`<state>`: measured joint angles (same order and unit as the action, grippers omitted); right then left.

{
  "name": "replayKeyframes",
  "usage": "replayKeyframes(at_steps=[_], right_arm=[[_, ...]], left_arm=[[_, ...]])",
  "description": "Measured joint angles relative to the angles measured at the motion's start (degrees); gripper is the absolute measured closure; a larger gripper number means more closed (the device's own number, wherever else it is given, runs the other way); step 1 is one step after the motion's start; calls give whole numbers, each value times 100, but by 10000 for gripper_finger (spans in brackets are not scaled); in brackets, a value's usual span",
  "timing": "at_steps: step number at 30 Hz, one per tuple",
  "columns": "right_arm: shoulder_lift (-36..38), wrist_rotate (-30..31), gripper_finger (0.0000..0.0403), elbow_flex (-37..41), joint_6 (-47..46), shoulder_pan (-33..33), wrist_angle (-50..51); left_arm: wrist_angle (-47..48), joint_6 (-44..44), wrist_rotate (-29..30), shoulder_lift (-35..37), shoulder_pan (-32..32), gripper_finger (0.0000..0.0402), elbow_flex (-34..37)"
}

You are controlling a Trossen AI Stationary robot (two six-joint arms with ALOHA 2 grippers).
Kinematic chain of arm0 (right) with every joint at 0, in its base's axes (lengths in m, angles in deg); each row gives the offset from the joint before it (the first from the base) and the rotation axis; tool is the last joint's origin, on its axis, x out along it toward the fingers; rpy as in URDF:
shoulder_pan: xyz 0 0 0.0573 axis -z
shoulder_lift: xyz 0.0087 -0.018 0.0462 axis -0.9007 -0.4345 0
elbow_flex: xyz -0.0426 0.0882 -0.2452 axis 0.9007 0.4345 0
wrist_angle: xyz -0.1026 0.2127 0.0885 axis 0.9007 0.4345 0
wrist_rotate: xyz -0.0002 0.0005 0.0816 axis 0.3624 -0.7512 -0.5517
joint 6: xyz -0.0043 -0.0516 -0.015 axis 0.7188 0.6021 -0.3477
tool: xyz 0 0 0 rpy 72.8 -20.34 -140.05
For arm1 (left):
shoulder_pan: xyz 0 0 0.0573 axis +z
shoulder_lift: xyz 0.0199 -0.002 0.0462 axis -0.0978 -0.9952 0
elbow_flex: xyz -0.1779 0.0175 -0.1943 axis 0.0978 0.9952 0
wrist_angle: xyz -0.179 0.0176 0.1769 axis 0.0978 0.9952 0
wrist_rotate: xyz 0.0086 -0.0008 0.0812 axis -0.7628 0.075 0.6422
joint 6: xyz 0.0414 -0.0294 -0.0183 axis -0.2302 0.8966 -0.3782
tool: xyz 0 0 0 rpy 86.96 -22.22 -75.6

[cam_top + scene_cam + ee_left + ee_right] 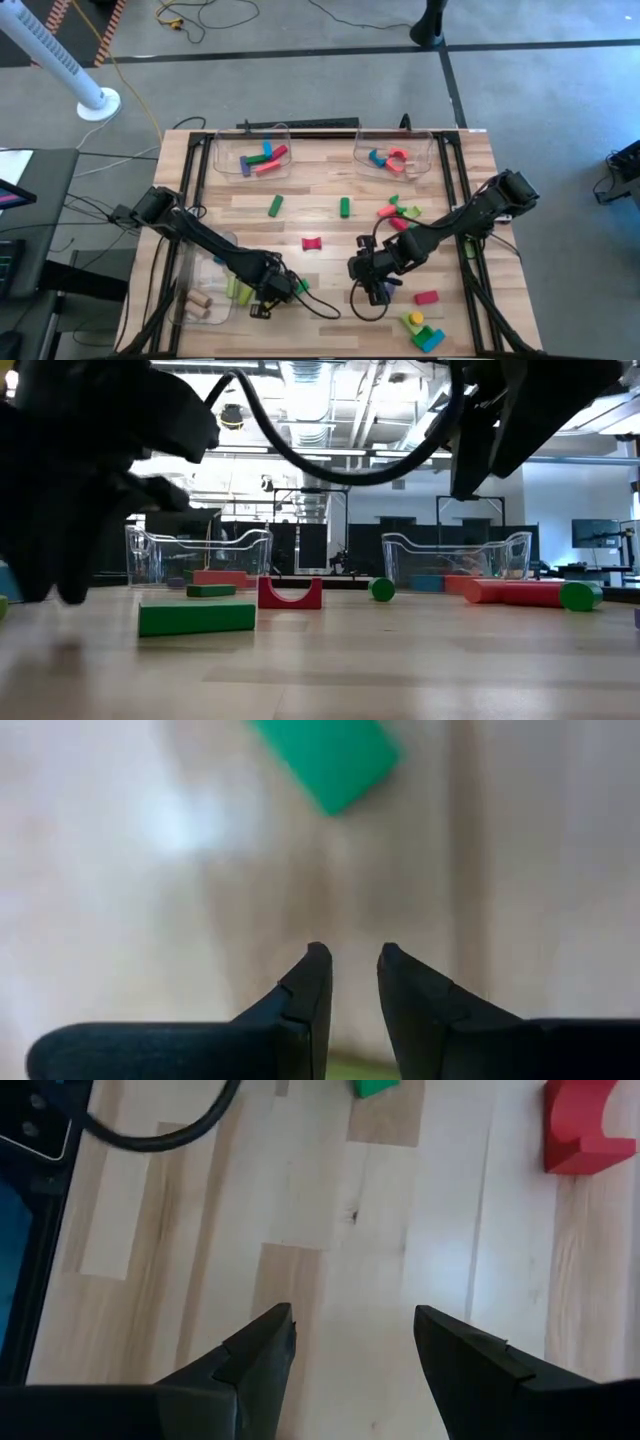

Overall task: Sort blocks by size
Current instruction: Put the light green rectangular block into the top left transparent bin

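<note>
Blocks lie scattered on the wooden table: two green bars [275,205] [344,207], a red arch [312,243], a red and green cluster [400,212], a red block [427,297] and a yellow, blue and green group [425,335]. My left gripper [265,297] points down near the front, its fingers [310,980] almost together with nothing showing between the tips. A green block [330,755] lies on the table just beyond it. My right gripper [372,287] hovers open over bare wood [350,1330], with the red arch [590,1125] farther off.
Two clear bins [250,155] [395,155] at the far edge hold coloured blocks. A third bin [205,290] at the near left holds wooden cylinders, with yellow-green blocks beside it. Black frame rails [195,180] run along the table's sides. Cables trail from both grippers.
</note>
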<state>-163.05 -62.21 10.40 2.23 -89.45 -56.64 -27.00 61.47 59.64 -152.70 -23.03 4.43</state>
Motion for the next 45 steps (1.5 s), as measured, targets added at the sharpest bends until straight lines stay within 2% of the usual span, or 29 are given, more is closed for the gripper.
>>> replayKeyframes(at_steps=[3,8,16,23,28,38,45], right_arm=[[0,0,163,0,3,-2,0],[0,-1,163,0,14,-2,0],[0,-2,163,0,41,-2,-12],[0,-2,163,0,56,-2,-17],[0,-2,163,0,62,-2,-22],[0,-4,163,0,60,24,-67],[0,-4,163,0,58,24,-92]], left_arm=[[616,53,246,10,0,326,-160],[1322,379,170,13,-24,314,-144],[1710,654,83,15,-24,253,-138],[2056,642,-77,20,-133,251,-125],[1966,608,-162,22,-255,254,38],[1189,488,-183,33,-207,254,183],[928,245,196,35,59,254,181]])
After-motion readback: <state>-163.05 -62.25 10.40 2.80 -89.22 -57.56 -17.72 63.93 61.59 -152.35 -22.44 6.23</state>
